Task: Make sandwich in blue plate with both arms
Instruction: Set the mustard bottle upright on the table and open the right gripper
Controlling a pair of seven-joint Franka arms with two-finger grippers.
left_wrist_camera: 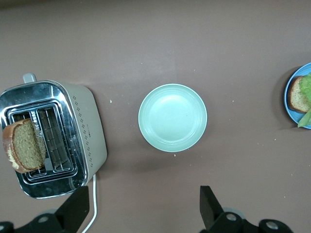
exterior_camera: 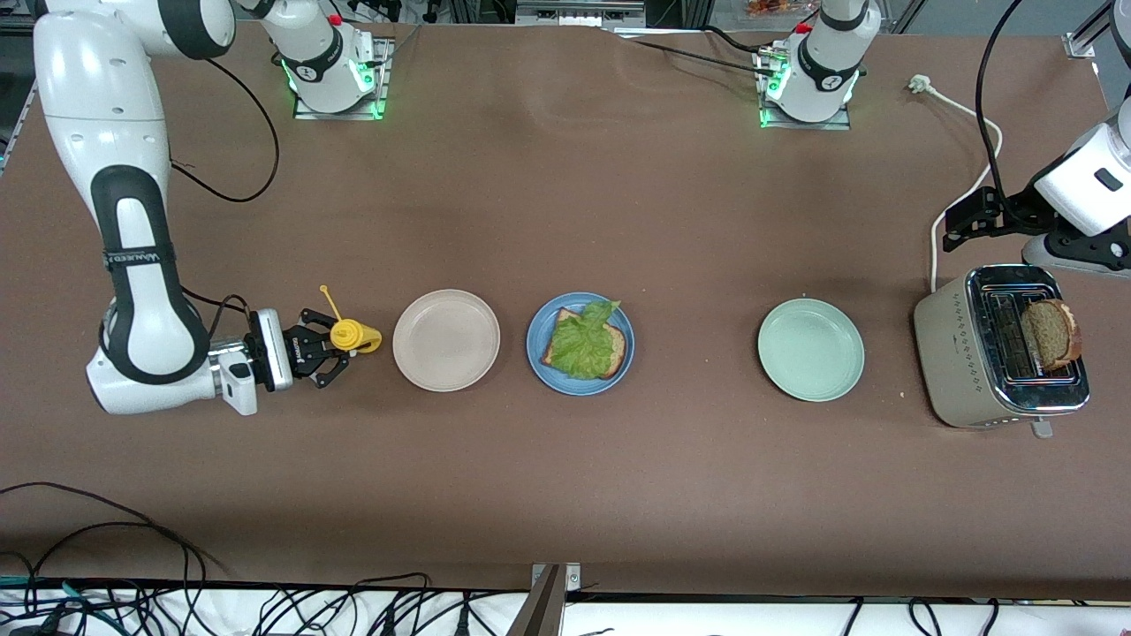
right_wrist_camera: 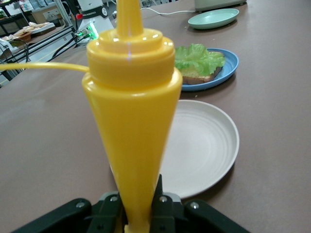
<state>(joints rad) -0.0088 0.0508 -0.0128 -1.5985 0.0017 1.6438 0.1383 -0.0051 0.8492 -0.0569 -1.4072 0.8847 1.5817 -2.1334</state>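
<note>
One bread slice (exterior_camera: 587, 345), lettuce (exterior_camera: 585, 340) on blue plate (exterior_camera: 541, 353) | right pincer (exterior_camera: 340, 350) grips yellow bottle (exterior_camera: 352, 334)

Probably a robotics lab: bolted arm bases (exterior_camera: 336, 84), loose cables (exterior_camera: 106, 565), cluttered metal racks (right_wrist_camera: 34, 34).

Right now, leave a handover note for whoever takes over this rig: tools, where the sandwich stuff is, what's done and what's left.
Right tool: shut on the yellow squeeze bottle, at the right arm's end of the table beside the beige plate.
Left tool: open, holding nothing, over the table beside the toaster.
Blue plate: one bread slice with a lettuce leaf on top.
Second bread slice: sticking up out of the toaster, at the left arm's end.
Mint-green plate: between the blue plate and the toaster, nothing on it.
Done: bottom slice and lettuce.
Left: move the toaster slice onto the lettuce.
</note>
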